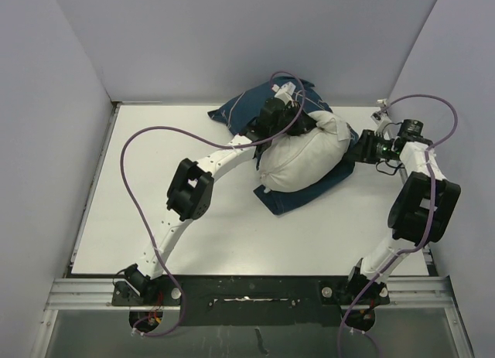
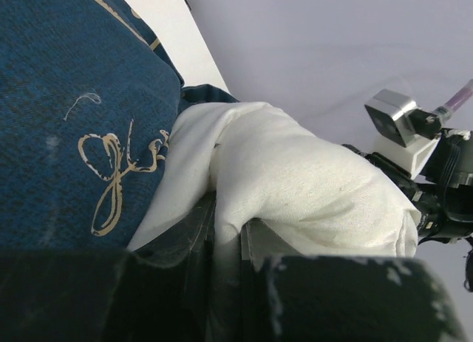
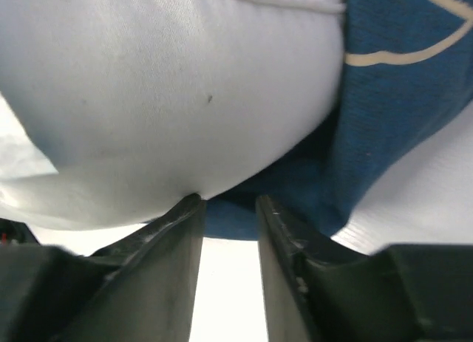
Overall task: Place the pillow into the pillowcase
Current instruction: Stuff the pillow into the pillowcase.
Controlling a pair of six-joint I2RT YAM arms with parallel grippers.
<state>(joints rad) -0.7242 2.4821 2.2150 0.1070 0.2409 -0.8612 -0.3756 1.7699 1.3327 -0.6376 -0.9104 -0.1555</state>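
The white pillow [image 1: 305, 158] lies on top of the navy whale-print pillowcase [image 1: 292, 197] at the back middle of the table. My left gripper [image 1: 300, 124] is at the pillow's far upper end; in the left wrist view it [image 2: 228, 227] is shut on a fold of the pillow [image 2: 295, 172], with the pillowcase [image 2: 66, 98] to its left. My right gripper [image 1: 357, 151] is at the pillow's right end. In the right wrist view it [image 3: 228, 203] is open, its tips at the pillowcase [image 3: 384, 120] edge under the pillow [image 3: 170, 91], the left finger touching the pillow.
Grey walls close in the table [image 1: 155, 211] on the left, back and right. The pillowcase's far part [image 1: 232, 110] bunches near the back wall. The right arm's wrist camera [image 2: 403, 128] shows just past the pillow in the left wrist view.
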